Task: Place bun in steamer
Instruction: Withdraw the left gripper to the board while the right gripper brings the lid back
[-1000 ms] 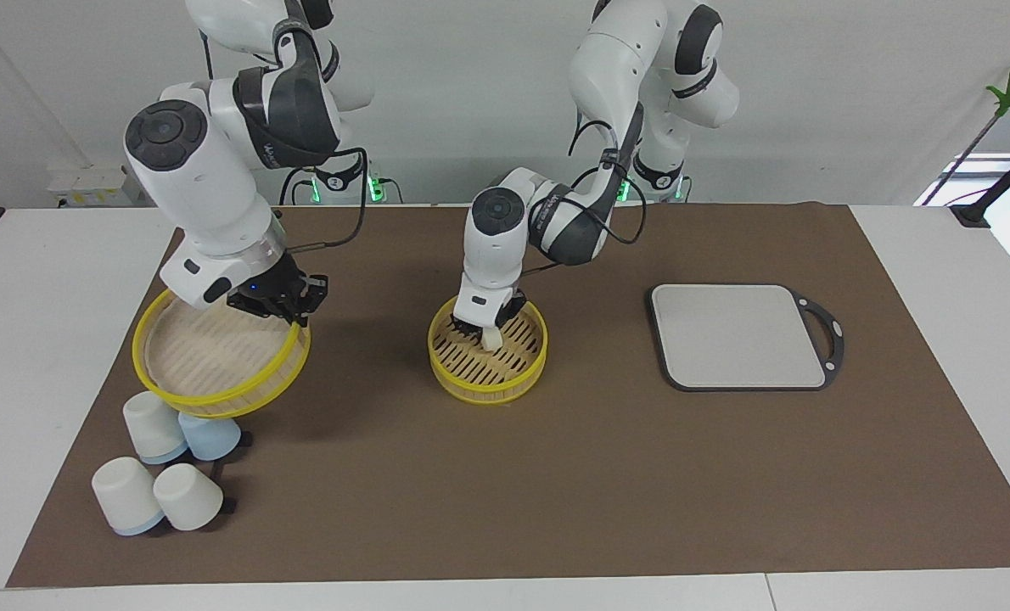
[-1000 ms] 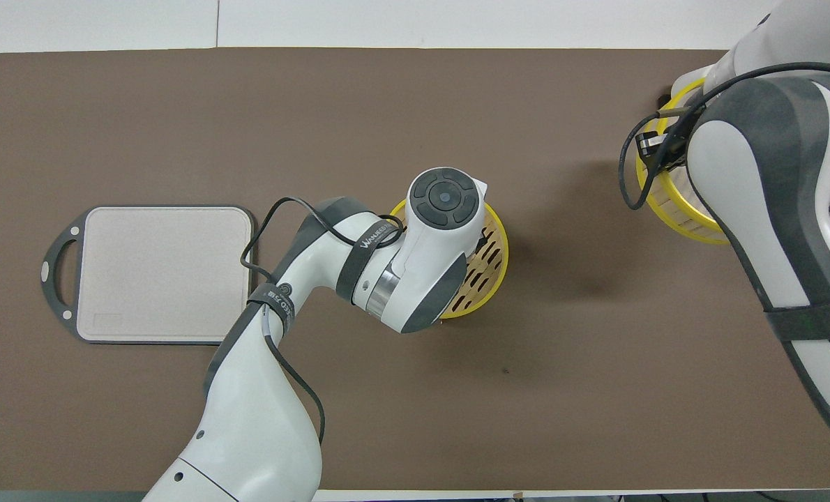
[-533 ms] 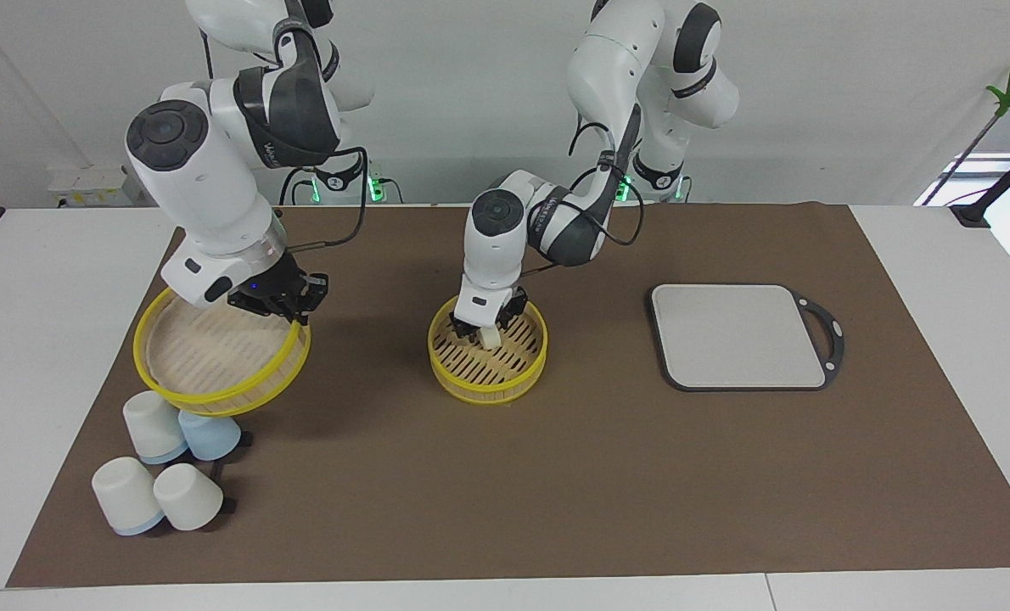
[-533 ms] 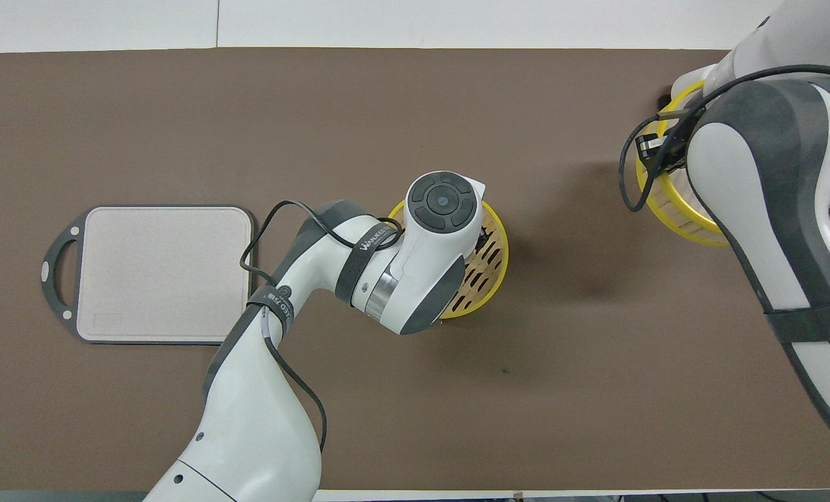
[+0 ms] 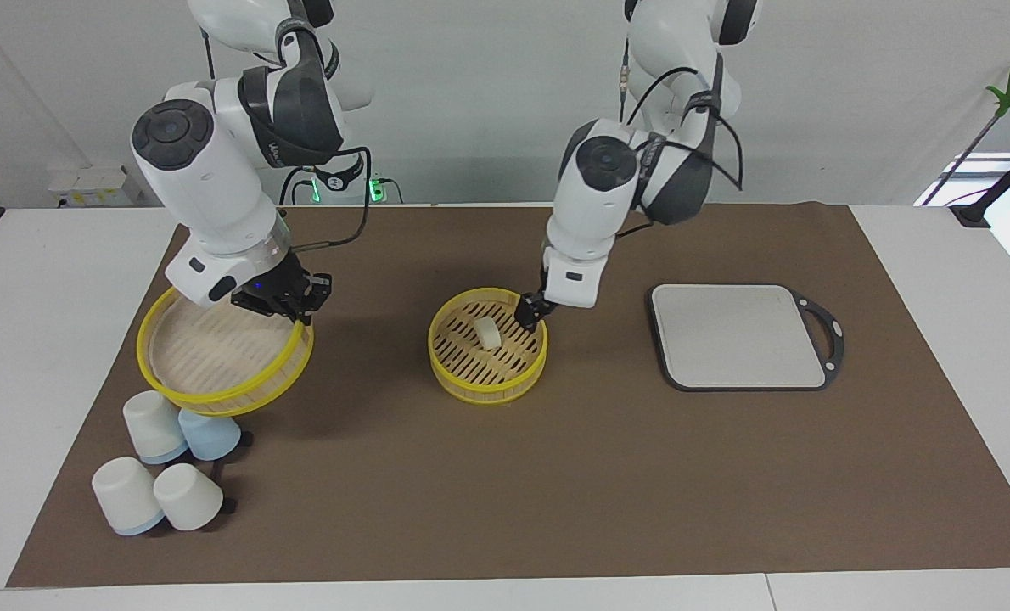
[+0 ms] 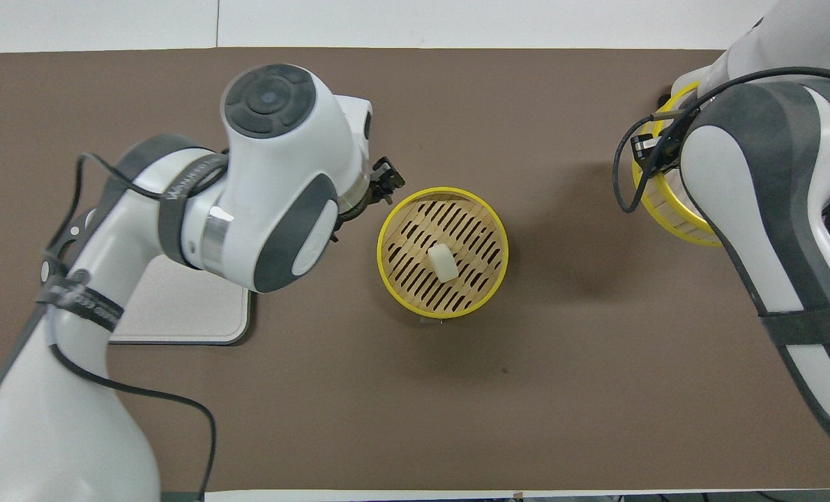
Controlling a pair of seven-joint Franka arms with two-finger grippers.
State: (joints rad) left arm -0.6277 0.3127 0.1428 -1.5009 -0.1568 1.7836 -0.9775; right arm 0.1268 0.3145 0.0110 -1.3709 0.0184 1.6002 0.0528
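Observation:
The bun (image 5: 488, 333) (image 6: 443, 263) lies free on the slatted floor of the steamer (image 5: 484, 390) (image 6: 443, 189) at the middle of the mat. My left gripper (image 5: 529, 312) (image 6: 386, 183) hangs open and empty high above the steamer's rim, at the side toward the left arm's end of the table. My right gripper (image 5: 297, 305) (image 6: 655, 143) is shut on the rim of a second yellow-rimmed steamer tier (image 5: 208, 352) (image 6: 669, 209). It holds that tier tilted in the air over the cups; the right arm hides most of it in the overhead view.
Several upturned cups (image 5: 153, 424) stand under and beside the held tier, toward the right arm's end of the table. A grey square board (image 5: 738, 335) (image 6: 178, 314) with a dark handled frame lies toward the left arm's end.
My left gripper opened, let the bun go onto the steamer floor, then rose and drew back toward the board. The right arm with its tier has barely moved.

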